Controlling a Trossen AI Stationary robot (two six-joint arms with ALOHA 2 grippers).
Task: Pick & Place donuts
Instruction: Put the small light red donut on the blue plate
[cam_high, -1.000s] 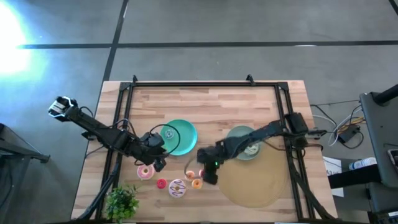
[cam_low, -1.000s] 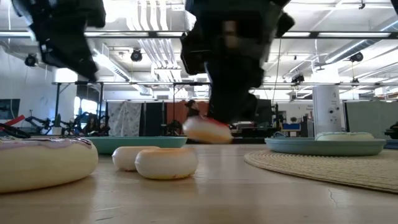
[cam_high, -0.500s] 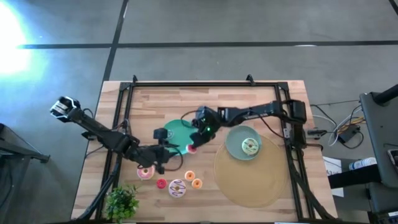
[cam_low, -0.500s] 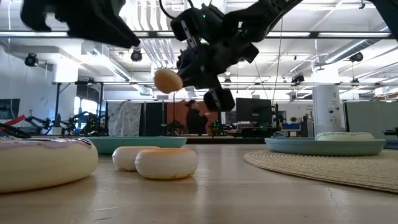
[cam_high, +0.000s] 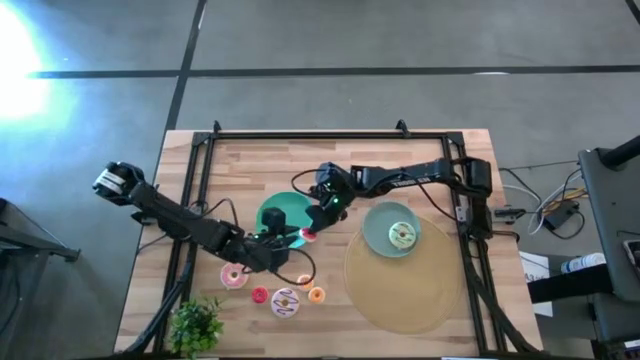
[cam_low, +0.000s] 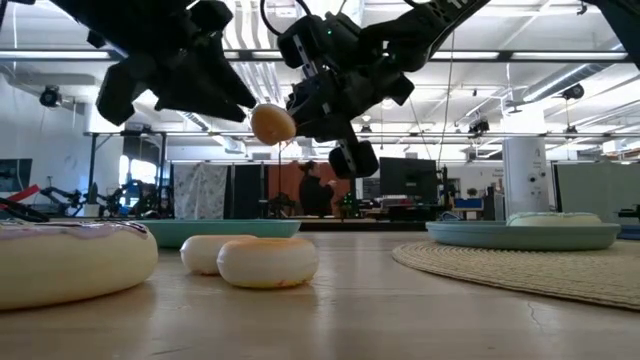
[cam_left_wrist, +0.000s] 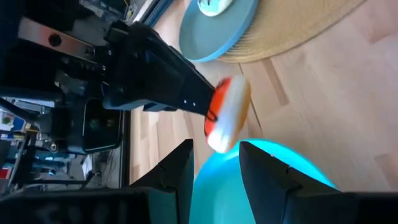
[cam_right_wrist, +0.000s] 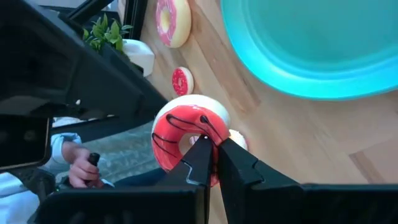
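Observation:
My right gripper (cam_high: 312, 228) is shut on a small red-topped donut (cam_right_wrist: 186, 140), held in the air over the near right rim of the teal plate (cam_high: 283, 212). My left gripper (cam_left_wrist: 214, 155) stands open just left of that donut, its fingers on either side of empty air, touching nothing. The pink donut (cam_high: 234, 276), a tiny red one (cam_high: 260, 295), the white one with purple streaks (cam_high: 285, 302) and an orange one (cam_high: 316, 294) lie flat on the wood near the front edge. A pale green donut (cam_high: 403, 236) lies on the grey-blue plate (cam_high: 380, 222). My right gripper pinches the donut's ring on the side nearest the wrist (cam_right_wrist: 200, 138) between its two fingers, whose tips hide the exact spot. The fingers slant down from the table's right. The donut (cam_low: 272, 124) is lifted clear, tilted on edge, red top facing the wrist.
A round woven mat (cam_high: 410, 290) lies under the grey-blue plate at the right. A leafy plant (cam_high: 195, 325) stands at the near left corner. Black rails (cam_high: 320, 137) frame the table. A person's hand (cam_right_wrist: 81, 168) shows beyond the table's near edge.
My right gripper has lifted the red donut off the wood beside the orange one and carried it up, toward the far edge and left, to the teal plate's rim, then held nearly still. My left gripper has rolled and moved right toward the donut.

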